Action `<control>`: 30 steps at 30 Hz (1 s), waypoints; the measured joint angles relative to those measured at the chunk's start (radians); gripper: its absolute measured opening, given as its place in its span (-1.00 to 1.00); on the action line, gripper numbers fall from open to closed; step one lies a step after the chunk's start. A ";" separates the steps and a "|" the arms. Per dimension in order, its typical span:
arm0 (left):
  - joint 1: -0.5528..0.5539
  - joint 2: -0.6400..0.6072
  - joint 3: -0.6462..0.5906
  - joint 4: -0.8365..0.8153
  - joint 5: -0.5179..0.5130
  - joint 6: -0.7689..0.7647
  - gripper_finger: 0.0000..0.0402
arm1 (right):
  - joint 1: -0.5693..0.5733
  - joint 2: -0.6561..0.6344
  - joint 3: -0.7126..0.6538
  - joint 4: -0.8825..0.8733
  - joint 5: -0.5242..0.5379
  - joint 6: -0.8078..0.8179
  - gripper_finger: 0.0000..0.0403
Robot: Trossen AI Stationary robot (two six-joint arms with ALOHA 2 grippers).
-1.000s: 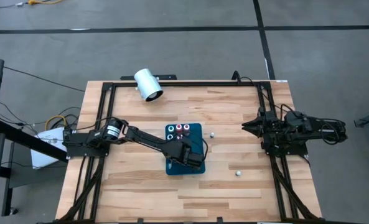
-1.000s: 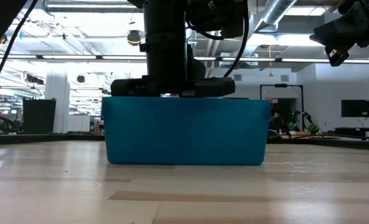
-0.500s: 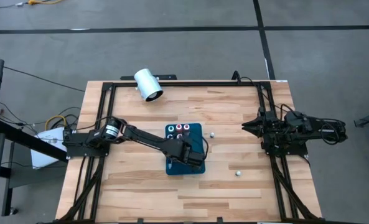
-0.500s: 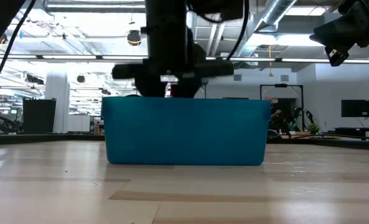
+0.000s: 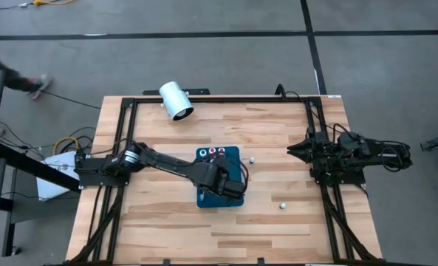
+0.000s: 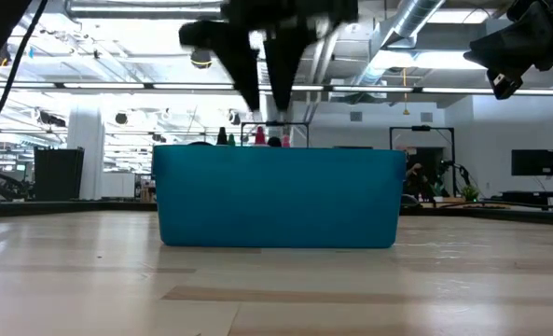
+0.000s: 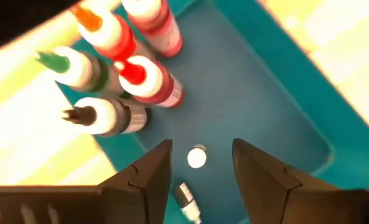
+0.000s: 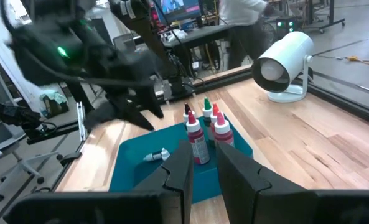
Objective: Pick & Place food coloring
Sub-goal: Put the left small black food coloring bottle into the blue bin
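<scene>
Hovering gripper: the left gripper (image 7: 198, 163) hangs above the blue tray (image 7: 284, 99), fingers (image 7: 148, 174) apart and holding nothing; in the low view it (image 6: 269, 89) is clear of the tray's (image 6: 276, 198) top edge, near the upper middle of the frame.
Below the fingers: one small food coloring bottle (image 7: 188, 206) lies on its side on the tray floor, lower centre of the left wrist frame, with a small white round piece (image 7: 196, 157) just beside it.
Standing bottles: upright food coloring bottles (image 7: 125, 68) cluster in one end of the tray, upper left of the left wrist frame, tips green, orange, red and dark.
High view: tray (image 5: 233, 154) sits mid-table; bottles (image 5: 212, 153) at its upper end; left gripper (image 5: 226, 185) over its lower half.
Loose items: two small pale objects on the wooden table (image 5: 167, 222), one (image 5: 252, 159) just right of the tray, another (image 5: 283, 205) toward lower right.
Waiting arm: right gripper (image 5: 292, 150) at the table's right edge, well apart from the tray, fingers (image 8: 178, 171) nearly together, empty.
Other: white cylinder (image 5: 176, 100) lies at the table's upper left edge.
</scene>
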 joint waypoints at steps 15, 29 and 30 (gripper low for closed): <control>-0.064 0.000 0.199 -0.144 -0.123 0.300 -0.20 | 0.000 0.000 0.000 0.002 0.000 0.000 -0.70; -0.067 0.000 0.183 -0.142 -0.293 0.290 -0.20 | 0.000 0.014 0.000 0.001 0.000 0.000 -0.70; -0.069 0.000 0.171 -0.143 -0.302 0.276 -0.20 | 0.000 0.022 0.000 0.000 0.000 0.000 -0.70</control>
